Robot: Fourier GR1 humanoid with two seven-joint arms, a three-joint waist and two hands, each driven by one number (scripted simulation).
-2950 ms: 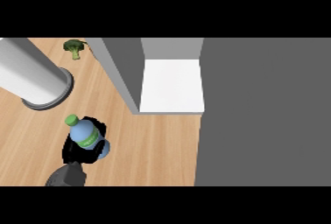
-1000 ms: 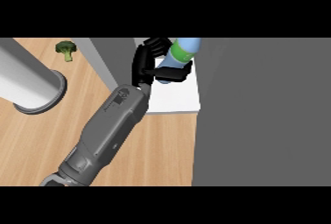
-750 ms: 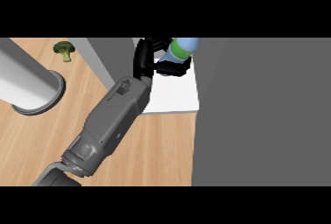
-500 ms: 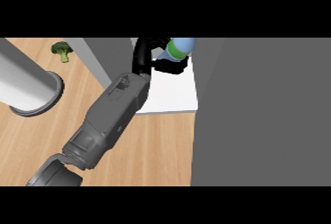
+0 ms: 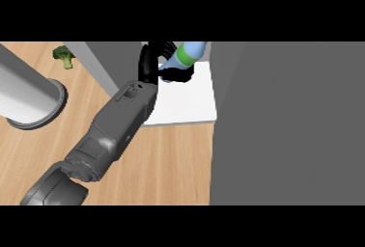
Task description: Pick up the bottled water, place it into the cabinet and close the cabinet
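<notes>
The bottled water [image 5: 188,55] is pale blue with a green band and lies tilted at the top of the view, over the back of the cabinet's white shelf [image 5: 189,102]. My left hand [image 5: 152,61] is shut on it, black fingers [image 5: 176,75] curling under the bottle. The grey forearm [image 5: 114,128] runs up from the lower left. The bottle's upper end is cut off by the view's top edge. The cabinet's grey open door [image 5: 285,125] fills the right side. My right hand does not show.
A grey cabinet side wall [image 5: 105,62] stands left of the shelf. A large grey cylinder [image 5: 25,96] stands on the wooden counter [image 5: 171,164] at the left. A broccoli [image 5: 64,55] lies at the far left.
The left arm has reached a little further over the shelf with the bottle, which now sits more tilted. The hand still holds it.
</notes>
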